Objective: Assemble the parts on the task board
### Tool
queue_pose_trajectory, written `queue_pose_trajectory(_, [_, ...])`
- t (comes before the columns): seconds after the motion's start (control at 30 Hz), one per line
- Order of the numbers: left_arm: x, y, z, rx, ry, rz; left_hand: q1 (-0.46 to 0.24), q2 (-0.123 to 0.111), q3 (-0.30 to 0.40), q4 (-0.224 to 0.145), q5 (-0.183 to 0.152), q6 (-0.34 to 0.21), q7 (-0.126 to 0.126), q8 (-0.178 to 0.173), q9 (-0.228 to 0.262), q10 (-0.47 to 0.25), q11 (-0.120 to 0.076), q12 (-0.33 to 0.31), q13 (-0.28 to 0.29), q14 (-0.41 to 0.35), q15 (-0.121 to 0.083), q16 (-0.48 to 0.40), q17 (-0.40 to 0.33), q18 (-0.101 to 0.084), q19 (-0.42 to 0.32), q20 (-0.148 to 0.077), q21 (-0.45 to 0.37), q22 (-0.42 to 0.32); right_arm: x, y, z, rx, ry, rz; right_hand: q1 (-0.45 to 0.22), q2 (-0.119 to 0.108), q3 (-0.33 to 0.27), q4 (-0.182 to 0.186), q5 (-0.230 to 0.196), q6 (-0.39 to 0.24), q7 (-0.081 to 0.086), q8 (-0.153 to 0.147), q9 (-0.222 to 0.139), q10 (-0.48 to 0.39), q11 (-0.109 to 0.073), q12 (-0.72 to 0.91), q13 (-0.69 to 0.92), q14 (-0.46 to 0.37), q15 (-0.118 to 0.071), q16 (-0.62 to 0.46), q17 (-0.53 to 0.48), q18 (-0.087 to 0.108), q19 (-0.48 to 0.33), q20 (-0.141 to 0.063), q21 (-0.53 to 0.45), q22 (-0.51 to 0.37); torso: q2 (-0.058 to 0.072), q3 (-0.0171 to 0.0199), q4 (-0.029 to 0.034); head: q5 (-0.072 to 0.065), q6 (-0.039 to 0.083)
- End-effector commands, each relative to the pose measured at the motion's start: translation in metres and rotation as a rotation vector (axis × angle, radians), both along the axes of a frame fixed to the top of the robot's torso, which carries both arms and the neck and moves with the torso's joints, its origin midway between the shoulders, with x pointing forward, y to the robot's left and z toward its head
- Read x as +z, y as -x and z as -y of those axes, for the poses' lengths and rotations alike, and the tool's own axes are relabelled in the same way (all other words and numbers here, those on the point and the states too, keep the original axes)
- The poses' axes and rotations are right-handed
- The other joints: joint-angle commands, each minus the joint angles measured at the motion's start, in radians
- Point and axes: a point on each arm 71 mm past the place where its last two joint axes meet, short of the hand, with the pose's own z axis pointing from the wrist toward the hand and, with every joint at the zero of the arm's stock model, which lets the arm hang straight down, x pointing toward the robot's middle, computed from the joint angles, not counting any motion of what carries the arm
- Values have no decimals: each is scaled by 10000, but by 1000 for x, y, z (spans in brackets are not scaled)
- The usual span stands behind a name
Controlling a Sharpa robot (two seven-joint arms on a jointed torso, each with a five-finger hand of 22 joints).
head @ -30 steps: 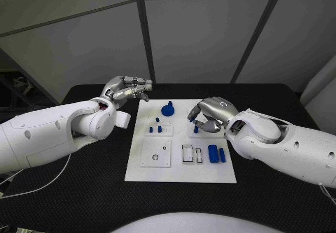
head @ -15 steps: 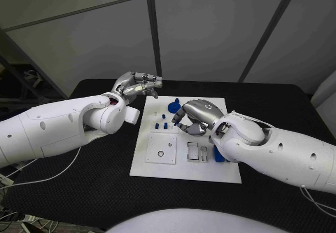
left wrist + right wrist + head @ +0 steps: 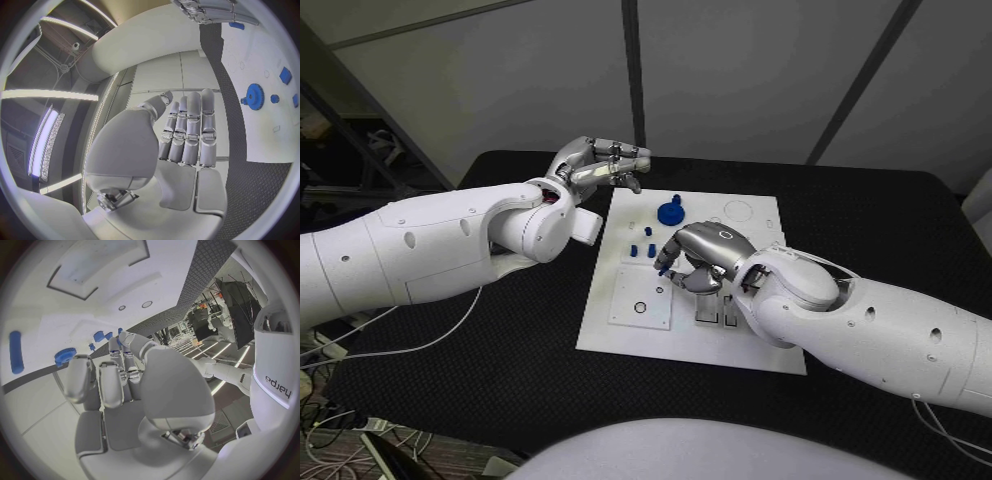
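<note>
My right hand [image 3: 700, 257] sits low over the middle of the task board [image 3: 625, 335], fingers curled downward; in the head view they pinch a small blue peg, and the right wrist view shows the fingers [image 3: 103, 385] bent close together with a bit of blue visible at their tips. The hand and forearm cover the board's centre and its 3 o'clock side, so whatever lies under them is hidden. Just off my fingertips at 10 o'clock: small blue pegs [image 3: 640, 249] standing on the board. Further out at 11 o'clock: blue gear [image 3: 669, 212], flat near the board's far edge, also seen in the left wrist view [image 3: 254, 96]. In the right wrist view a blue cylinder [image 3: 15, 351] lies on the white surface, apart from the gear. Near edge of the board at 7 o'clock: a square plate with a ring mark [image 3: 640, 303]. My left hand [image 3: 600, 165] is off the board beyond its far left corner, raised above the black table [image 3: 473, 380], fingers [image 3: 187, 131] pressed side by side and holding nothing.
</note>
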Motion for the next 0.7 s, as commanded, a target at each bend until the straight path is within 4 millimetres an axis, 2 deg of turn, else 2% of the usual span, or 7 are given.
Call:
queue_pose_trajectory(0.03, [1,0,2,-110,78,25,18,119,-45,14,51,-18,23,-12,-16,-94,-7,13,10,-41,14,-46,-14,-192,-63,11,-45,-11,-3,1,-2,200,202,-244,-49,-63,49,-5,52,-14,70,-23,15,292,-249,-55,-4,462,-27,32,-19,-129,22,48,57,1,-3,7,-15,61,-39])
queue_pose_trajectory(0.7, [1,0,3,-180,79,-68,21,156,-52,20,55,-38,40,-16,-16,-117,8,20,13,-45,27,-55,-23,-193,-60,20,-61,-18,-19,4,-5,315,728,-495,-70,-49,47,8,79,-31,81,-40,21,277,-239,-82,6,458,-17,34,-25,-129,16,56,62,7,-7,6,-2,89,-147])
